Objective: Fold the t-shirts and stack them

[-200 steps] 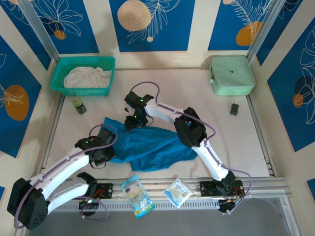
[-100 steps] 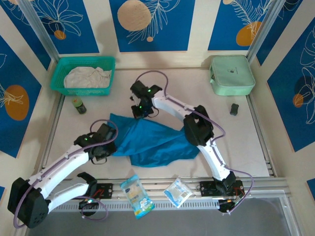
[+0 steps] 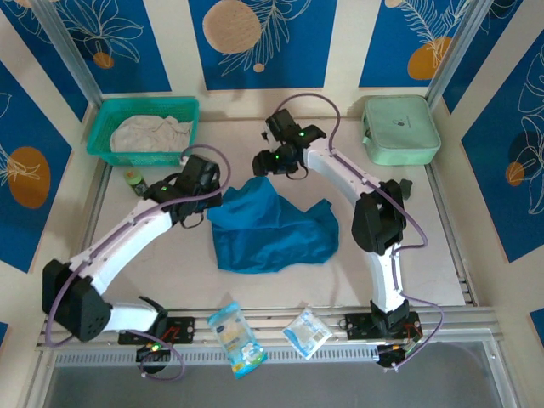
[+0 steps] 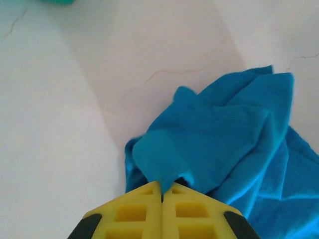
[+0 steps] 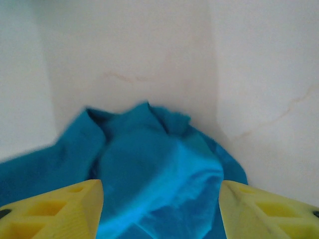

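**Overhead view, with wrist-camera details.** The teal-blue t-shirt (image 3: 272,231) lay crumpled at the centre of the frame on the table (image 3: 433,251). The left gripper (image 4: 160,185), its jaws pressed together, pinched a fold at the shirt's upper-left corner. The right gripper (image 5: 159,185) hung over the shirt's upper edge with its jaws spread wide and blue cloth showing between them.

The off-white t-shirt (image 3: 151,133) sat bunched in a teal mesh basket (image 3: 144,158) at upper left. A small green-capped bottle (image 3: 135,182) stood just below the basket, close beside the left arm. A mint-green case (image 3: 399,127) occupied the upper right. A small dark object (image 3: 405,188) lay below the case, near the right arm's elbow. That arm arched along the shirt's right side.

A blue-and-yellow packet (image 3: 234,338) and a pale packet (image 3: 306,331) rested on the metal rail (image 3: 459,319) at the bottom edge, between the two arm bases.

The tabletop was pale and faintly veined. Blue wall panels (image 3: 263,51) printed with white leaves and orange discs enclosed it, and metal posts (image 3: 59,38) stood at the corners.
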You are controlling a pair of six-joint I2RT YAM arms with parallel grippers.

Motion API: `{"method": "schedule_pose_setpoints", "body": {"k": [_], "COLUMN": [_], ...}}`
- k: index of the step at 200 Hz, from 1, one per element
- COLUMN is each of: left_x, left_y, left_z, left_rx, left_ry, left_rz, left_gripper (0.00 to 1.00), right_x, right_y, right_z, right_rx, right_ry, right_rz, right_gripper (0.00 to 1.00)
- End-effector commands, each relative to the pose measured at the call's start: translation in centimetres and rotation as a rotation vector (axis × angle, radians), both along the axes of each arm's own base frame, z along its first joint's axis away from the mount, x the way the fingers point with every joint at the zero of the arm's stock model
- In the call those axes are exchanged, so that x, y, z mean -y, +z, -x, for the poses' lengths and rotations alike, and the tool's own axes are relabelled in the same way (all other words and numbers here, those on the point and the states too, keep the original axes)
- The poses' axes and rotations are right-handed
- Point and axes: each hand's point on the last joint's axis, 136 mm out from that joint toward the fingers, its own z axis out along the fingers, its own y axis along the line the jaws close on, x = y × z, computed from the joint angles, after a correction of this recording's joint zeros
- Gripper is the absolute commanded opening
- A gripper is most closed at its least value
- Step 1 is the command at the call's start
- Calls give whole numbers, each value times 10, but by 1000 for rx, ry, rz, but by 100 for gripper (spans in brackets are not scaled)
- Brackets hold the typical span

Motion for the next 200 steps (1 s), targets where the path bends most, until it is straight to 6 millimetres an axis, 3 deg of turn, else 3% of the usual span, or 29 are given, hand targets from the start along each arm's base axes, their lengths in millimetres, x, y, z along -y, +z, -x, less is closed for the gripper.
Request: {"method": "schedule_pose_setpoints", "body": {"k": [1, 29, 58, 80, 129, 164, 182, 200], "left_x": [4, -5, -21, -32, -36, -36, -38, -40], "left_y": [15, 13, 18, 23, 23, 19, 18, 18], "left_z": [-26, -37, -36, -35, -35, -34, -35, -33], "left_rx": [80, 65, 82, 89, 83, 78, 72, 65], "left_ry": [-43, -10, 30, 52, 52, 54, 55, 57], "left_rz": [-61, -116, -135, -140, -134, -131, -132, -136], "left_gripper": [0, 0, 0, 0, 0, 0, 0, 0], "right_x": [4, 23, 60, 76, 63, 55, 56, 65], "right_y": [9, -10, -44, -64, -96, -123, -134, -139], "right_z": [16, 36, 52, 52, 27, 28, 27, 20], "right_rx": [6, -33, -87, -113, -137, -185, -195, -181], "right_ry": [-14, -42, -118, -144, -97, -82, -87, -105], "right_rz": [-13, 41, 129, 151, 175, 219, 250, 303], "right_gripper": [66, 67, 64, 60, 51, 45, 34, 7]}}
